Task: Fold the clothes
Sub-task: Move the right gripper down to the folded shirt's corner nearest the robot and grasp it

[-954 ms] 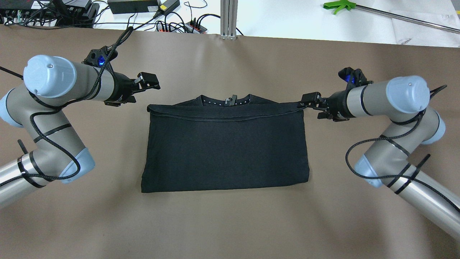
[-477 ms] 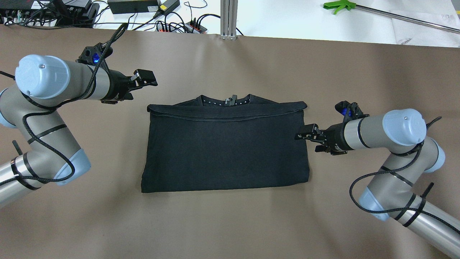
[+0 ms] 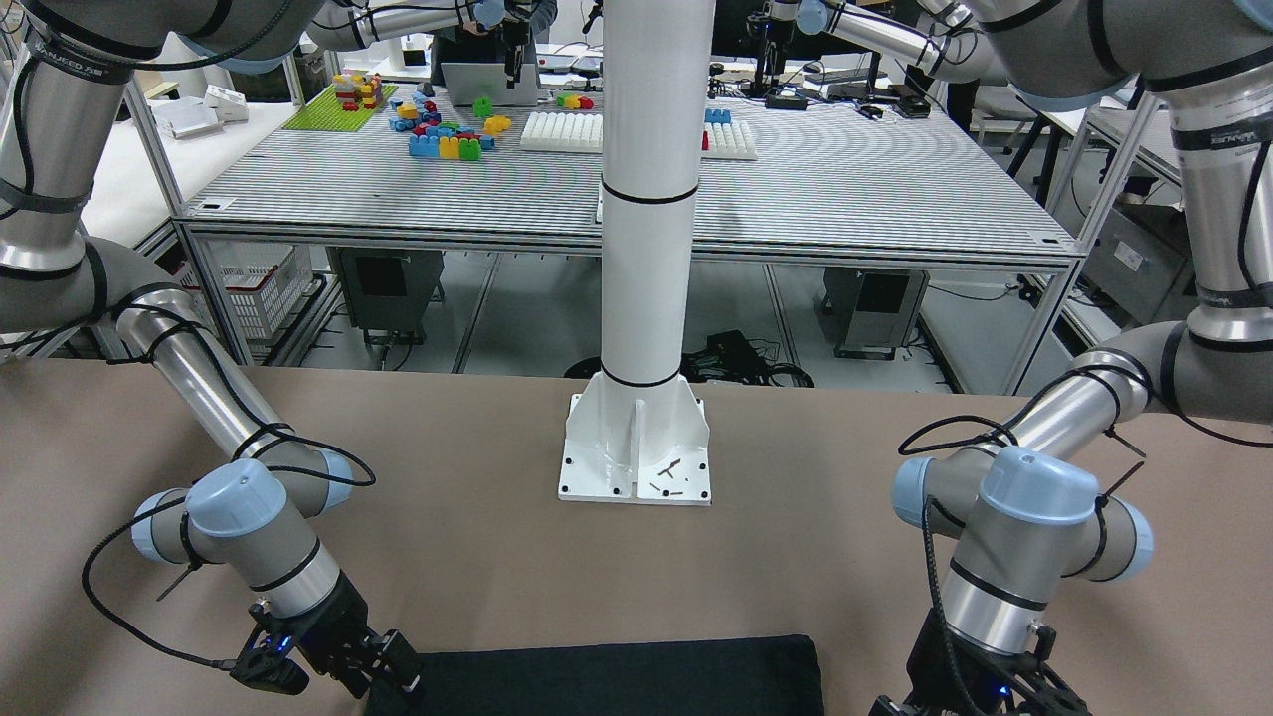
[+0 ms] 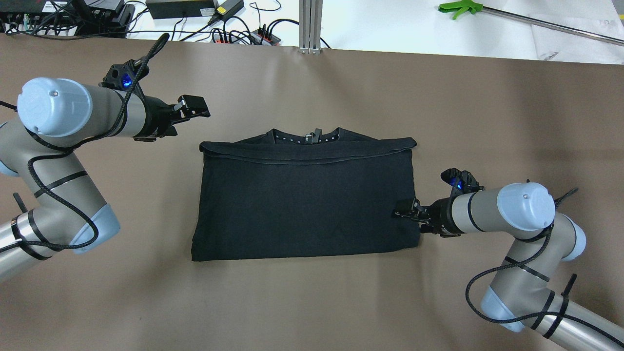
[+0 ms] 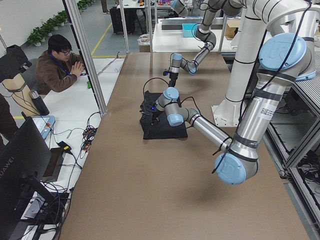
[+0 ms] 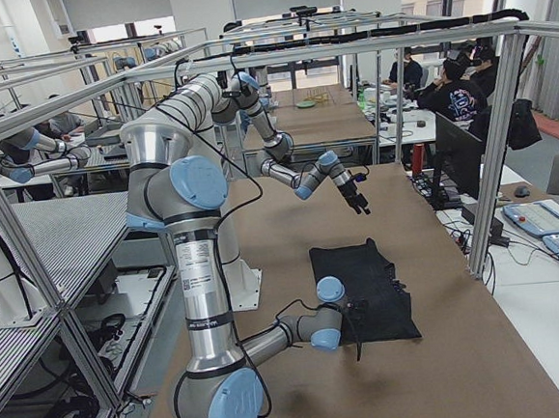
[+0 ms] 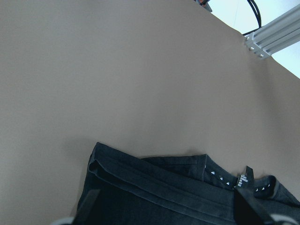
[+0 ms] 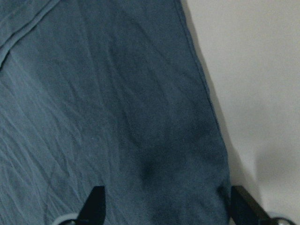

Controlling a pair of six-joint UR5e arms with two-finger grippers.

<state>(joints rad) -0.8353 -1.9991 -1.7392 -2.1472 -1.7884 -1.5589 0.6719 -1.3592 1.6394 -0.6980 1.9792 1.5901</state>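
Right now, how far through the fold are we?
Done: the shirt lies flat, folded once, its hem up near the collar. In hand: the right arm has its jaws open over the shirt's right edge, not gripping yet. The left arm is clear of the shirt, jaws open. Left: probably a sideways fold.

Clothes [image 4: 304, 204] on table [image 4: 312, 302]; right hand [image 4: 400, 213] over right edge; left hand [image 4: 195, 105] apart.

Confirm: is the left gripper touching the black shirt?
Apart. The overhead view shows bare brown table between the left gripper and the far left corner of the black shirt.
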